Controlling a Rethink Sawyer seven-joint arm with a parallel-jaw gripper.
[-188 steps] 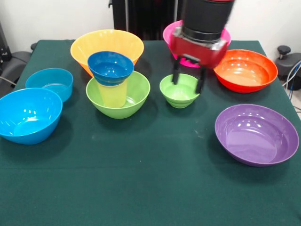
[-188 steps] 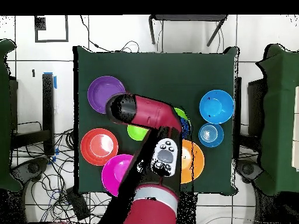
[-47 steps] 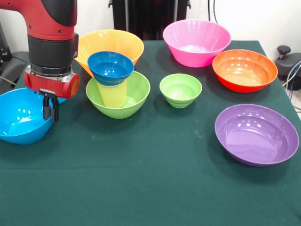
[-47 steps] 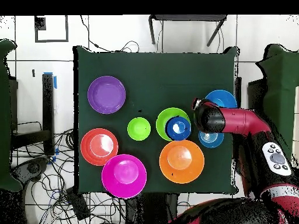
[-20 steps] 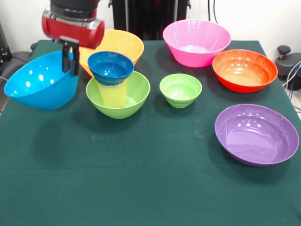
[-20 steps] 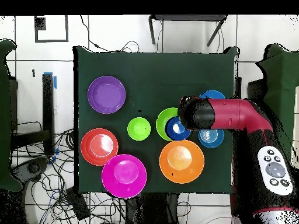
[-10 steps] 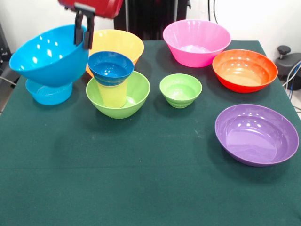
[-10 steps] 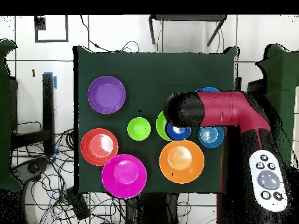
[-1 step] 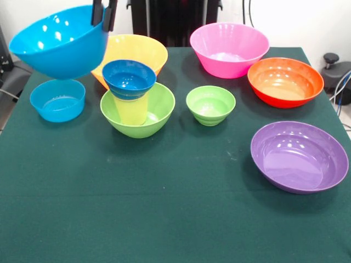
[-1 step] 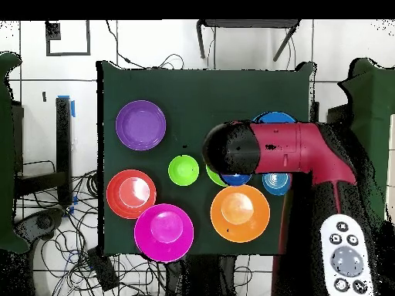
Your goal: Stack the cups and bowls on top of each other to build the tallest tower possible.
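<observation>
I have the gripper (image 9: 104,13) at the top left of the front view, its dark fingers (image 9: 97,13) clamped over the rim of the large light-blue bowl (image 9: 59,42), one inside the wall and one outside. The bowl hangs tilted in the air, clear of the tabletop (image 9: 175,208), its opening turned toward the near left.

Below it, on the left side, the small low light-blue bowl (image 9: 57,99) sits on the cloth. Just to its right stands the tower (image 9: 134,101) so far: the large lime-green bowl (image 9: 159,109) with the yellow tumbler (image 9: 130,109) upright inside it and a dark blue bowl (image 9: 129,78) seated on the tumbler's mouth. The lifted bowl is up and to the left of that stack, not touching it.

Behind the stack rests the yellow-orange bowl (image 9: 140,50). A small green bowl (image 9: 210,104) is at centre, the pink bowl (image 9: 229,49) at the back a little right of centre, the red-orange bowl (image 9: 285,81) at the right, and the purple bowl (image 9: 299,156) nearest on the right.

From overhead, the arm (image 10: 285,154) covers most of the stack.
</observation>
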